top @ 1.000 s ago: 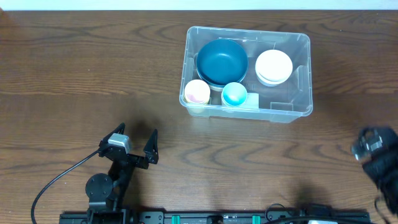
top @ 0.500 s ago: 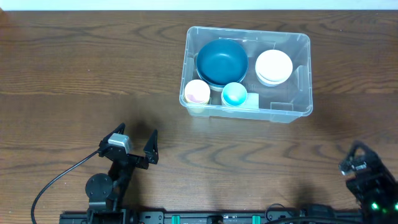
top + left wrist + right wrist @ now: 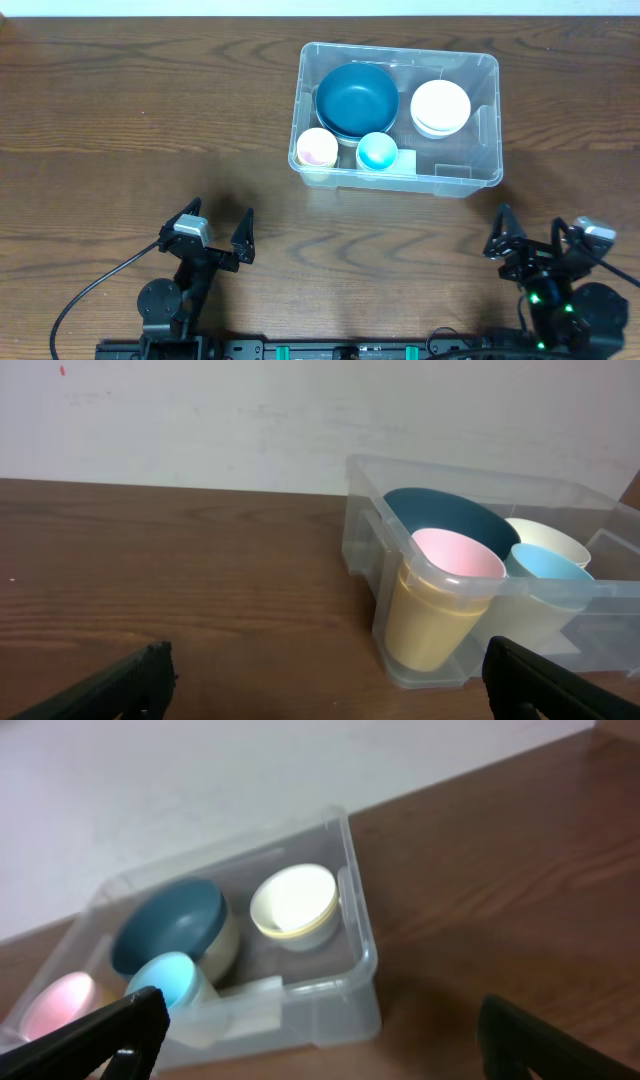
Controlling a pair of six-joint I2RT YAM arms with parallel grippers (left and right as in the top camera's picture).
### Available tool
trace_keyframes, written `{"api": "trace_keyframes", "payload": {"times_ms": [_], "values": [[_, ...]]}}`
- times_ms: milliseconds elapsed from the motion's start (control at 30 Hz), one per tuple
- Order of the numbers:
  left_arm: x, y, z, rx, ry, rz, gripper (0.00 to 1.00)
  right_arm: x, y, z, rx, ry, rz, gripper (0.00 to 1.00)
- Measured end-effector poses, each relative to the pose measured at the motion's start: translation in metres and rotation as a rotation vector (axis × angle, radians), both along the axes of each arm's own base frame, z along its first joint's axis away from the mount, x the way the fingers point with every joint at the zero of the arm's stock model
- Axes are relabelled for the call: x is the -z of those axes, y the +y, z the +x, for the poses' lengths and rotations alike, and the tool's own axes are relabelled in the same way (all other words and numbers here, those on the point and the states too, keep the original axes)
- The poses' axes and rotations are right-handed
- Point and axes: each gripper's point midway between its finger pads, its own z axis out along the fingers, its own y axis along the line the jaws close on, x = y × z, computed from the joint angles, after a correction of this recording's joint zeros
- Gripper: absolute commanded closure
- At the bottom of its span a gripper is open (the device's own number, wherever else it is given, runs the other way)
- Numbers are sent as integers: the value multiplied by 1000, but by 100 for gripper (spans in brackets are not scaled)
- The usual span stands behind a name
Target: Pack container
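Dark wood-grain tabletop [image 3: 120, 120] fills your overhead view, and a pale wall stands behind it in both wrist views. You'll find the container [image 3: 484, 140] upright on the far half of the tabletop, right of centre and well apart from both arms. Inside it, a dark blue bowl [image 3: 356, 97] sits at the far left with a white bowl [image 3: 440, 106] to its right. Along the near wall, a pink-lined cup [image 3: 317, 147] stands in the left corner and a light blue cup [image 3: 377, 151] just beside it. Your left claw [image 3: 222, 208] hangs near the front edge, left of the container, with its fingers spread wide and nothing between them. Your right claw [image 3: 532, 222] sits near the front edge on the right, nearer to you than the container's right corner, likewise spread and holding nothing. From the left wrist, you can see the pink-lined cup's yellowish outside through the clear wall.
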Motion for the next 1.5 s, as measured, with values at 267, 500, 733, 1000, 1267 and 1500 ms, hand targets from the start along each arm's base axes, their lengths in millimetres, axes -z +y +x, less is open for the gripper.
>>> {"api": "trace_keyframes", "payload": {"times_ms": [267, 500, 733, 1000, 1267, 1500], "values": [[0, 0, 0, 0, 0, 0, 2, 11, -5, 15, 1, -157, -102, 1], [0, 0, 0, 0, 0, 0, 2, 26, -4, 19, -30, -144, -241, 1], [0, 0, 0, 0, 0, 0, 2, 37, 8, 24, -124, -143, -430, 1], [0, 0, 0, 0, 0, 0, 2, 50, 9, 31, -133, -164, -483, 1], [0, 0, 0, 0, 0, 0, 2, 46, 9, 35, -120, -219, -488, 1], [0, 0, 0, 0, 0, 0, 2, 64, 8, 41, -101, -230, -384, 1]]}}
